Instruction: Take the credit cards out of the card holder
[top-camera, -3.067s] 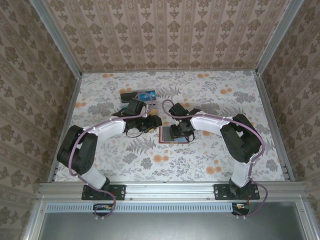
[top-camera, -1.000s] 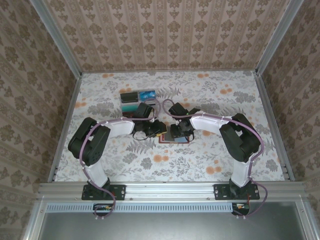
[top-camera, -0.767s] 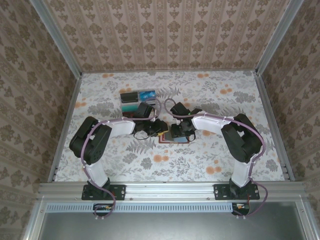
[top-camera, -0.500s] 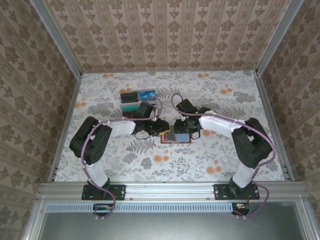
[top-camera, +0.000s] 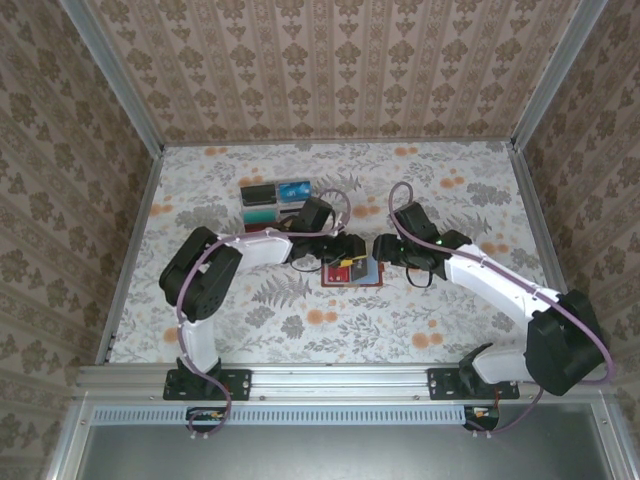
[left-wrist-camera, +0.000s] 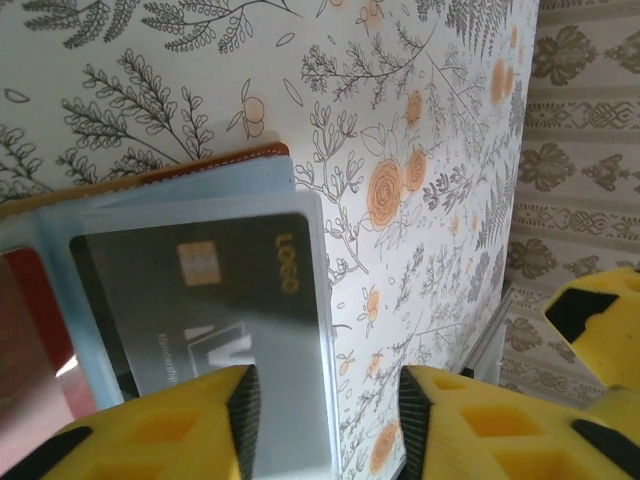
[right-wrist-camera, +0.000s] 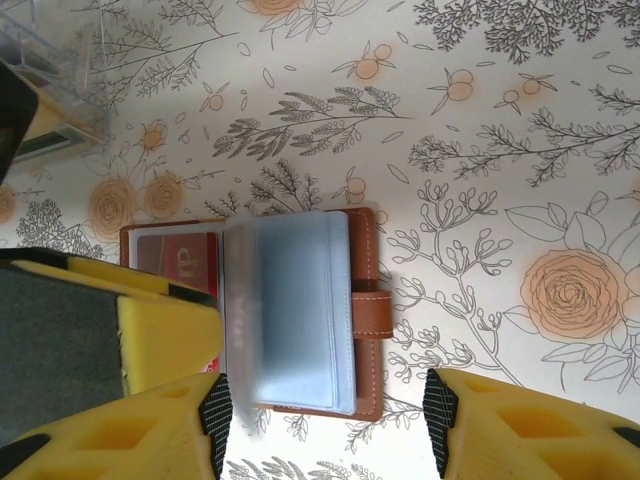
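Since three seconds back, the right arm has swung out wide to its own side and its gripper has lifted off the wallet, while the left gripper has come over from beside the tray onto the wallet. The card holder lies open and flat near the middle of the table, brown cover down, with its blue-grey sleeve pages folded across it. A dark credit card sits inside one clear sleeve, and a red card shows in the pocket on the cover's other half. Both are still lodged in their pockets.

Our left gripper is low over the holder with its fingers spread. The edge of the dark card's sleeve lies between them, but we see nothing pinched. Our right gripper hovers above the holder's strap side, fingers spread wide and empty. Farther out, the clear tray stands near the holder on the far left, with several coloured cards already in its compartments.

We judge the task as part done, and the step in hand as getting hold of the next card. That calls for one gripper to pin the holder down while the other nips the card's free edge and draws it along the sleeve's opening. The sleeve is thin and floppy, so it may well lift with the card.
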